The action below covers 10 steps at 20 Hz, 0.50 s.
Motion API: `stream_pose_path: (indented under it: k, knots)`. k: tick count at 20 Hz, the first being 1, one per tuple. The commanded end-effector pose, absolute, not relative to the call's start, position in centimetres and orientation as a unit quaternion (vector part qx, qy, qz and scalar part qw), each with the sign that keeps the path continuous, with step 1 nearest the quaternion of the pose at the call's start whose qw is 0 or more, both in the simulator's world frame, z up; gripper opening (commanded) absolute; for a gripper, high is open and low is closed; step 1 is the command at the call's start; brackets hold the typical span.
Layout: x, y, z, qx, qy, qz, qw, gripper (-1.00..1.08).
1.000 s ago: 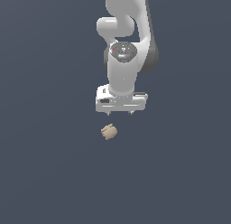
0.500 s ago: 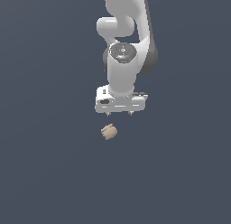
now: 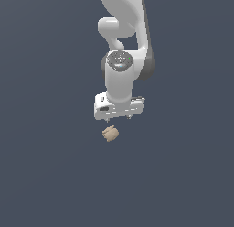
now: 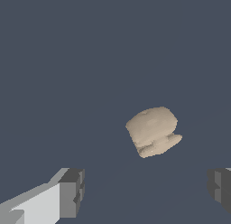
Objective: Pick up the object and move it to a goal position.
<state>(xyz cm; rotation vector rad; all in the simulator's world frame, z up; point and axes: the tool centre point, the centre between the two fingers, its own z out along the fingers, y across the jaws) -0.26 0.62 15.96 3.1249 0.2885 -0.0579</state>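
In the exterior view, going left to right: bare dark counter (image 3: 41,166), then my white arm (image 3: 123,47) coming down the middle with my fingers (image 3: 117,117) low over the counter, then bare counter again. The object (image 3: 110,133), a small tan lump, sits on the counter just below and a bit toward the exterior view's left of my fingers, not touching them. Wrist view: one dark finger pad (image 4: 72,191) on one side, the other pad at the opposite edge, wide gap between them, nothing held, so fingers spread well open and empty. The lump (image 4: 153,130) shows ahead of the gap, off-centre toward the far pad, not yet between the pads. Step in hand, I judge: lining up before the drop; pick not started. No goal marker visible, so cannot tell where it goes. Risks: if I descend without centring, one pad may land on the lump or nudge it, and its rounded lumpy shape looks likely to roll away. Closing off-centre could squeeze it out sideways. Uneven surface may give poor pad contact, so it could slip on lift.
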Motion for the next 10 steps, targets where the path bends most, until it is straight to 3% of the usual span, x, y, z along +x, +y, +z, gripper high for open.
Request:
stream_pose_path:
  k: [1, 10]
  knots:
    - [-0.1, 0.1, 15.2, 0.993, 0.115, -0.017, 0.001, 1.0]
    - [0.5, -1.8, 11.9, 0.976, 0.219, -0.008, 0.001, 1.0]
